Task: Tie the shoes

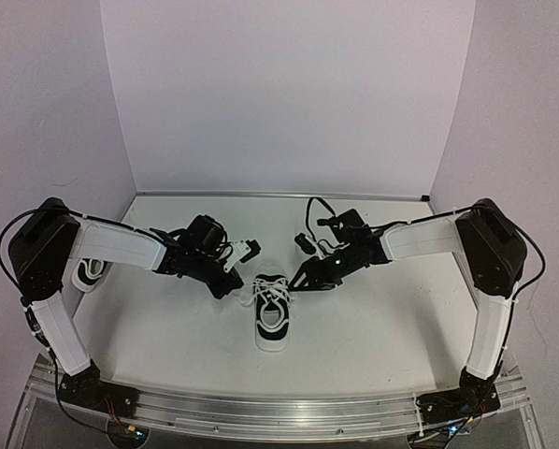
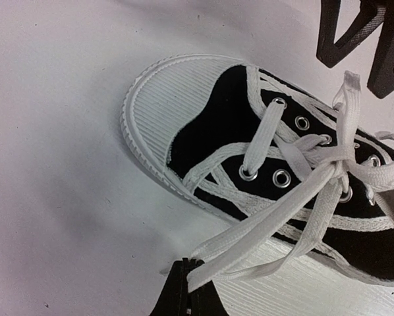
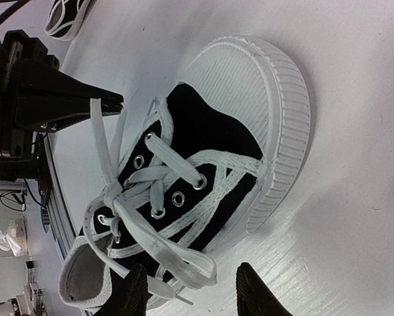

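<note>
One black-and-white shoe lies mid-table with its toe toward the back. My left gripper is shut on a white lace loop that runs taut from the knot to the shoe's left side. My right gripper stands open on the shoe's right side. The other lace loop lies loose between its fingers, touching neither. The second shoe sits at the far left, partly hidden behind my left arm.
Both arms meet over the centre shoe, left gripper and right gripper a shoe-width apart. White walls close the back and sides. The table's near edge carries a metal rail.
</note>
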Controlling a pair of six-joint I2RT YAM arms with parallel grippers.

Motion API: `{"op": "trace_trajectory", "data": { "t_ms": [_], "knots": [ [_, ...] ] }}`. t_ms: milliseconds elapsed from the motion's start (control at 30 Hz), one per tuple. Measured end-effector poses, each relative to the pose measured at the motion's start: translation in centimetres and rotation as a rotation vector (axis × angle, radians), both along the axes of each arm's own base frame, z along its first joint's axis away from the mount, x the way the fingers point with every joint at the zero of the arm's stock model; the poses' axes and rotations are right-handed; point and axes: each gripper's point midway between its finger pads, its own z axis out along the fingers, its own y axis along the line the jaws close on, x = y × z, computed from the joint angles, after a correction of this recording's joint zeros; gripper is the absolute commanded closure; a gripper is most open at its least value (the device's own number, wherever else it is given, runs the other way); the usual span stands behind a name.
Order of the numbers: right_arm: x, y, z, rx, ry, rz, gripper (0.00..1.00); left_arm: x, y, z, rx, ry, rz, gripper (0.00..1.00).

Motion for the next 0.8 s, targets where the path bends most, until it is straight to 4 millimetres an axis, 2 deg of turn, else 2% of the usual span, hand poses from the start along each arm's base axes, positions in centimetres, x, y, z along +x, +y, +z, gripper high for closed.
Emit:
{"op": "trace_trajectory", "data": {
  "t_ms": [167,300,400,600,800],
  "knots": [
    [-0.2,0.1,-1.7,-0.014,0.019,0.024,0.59,0.0,0.0,-0.1,0.002,0.002,0.0,1.0],
    [-0.6,0.3,-1.9,-0.007,0.024,0.047,0.63,0.0,0.0,-0.2,0.003,0.004,0.0,1.0],
    [-0.8,0.6,-1.7,0.004,0.019,0.067,0.71,0.0,0.0,-0.2,0.004,0.004,0.0,1.0],
    [-1.0,0.8,-2.1,0.001,0.02,0.085,0.99,0.0,0.0,-0.2,0.004,0.004,0.0,1.0],
    [-0.8,0.5,-2.5,-0.025,0.009,0.072,1.0,-0.1,0.3,-0.4,0.017,0.009,0.005,1.0]
  ]
}}
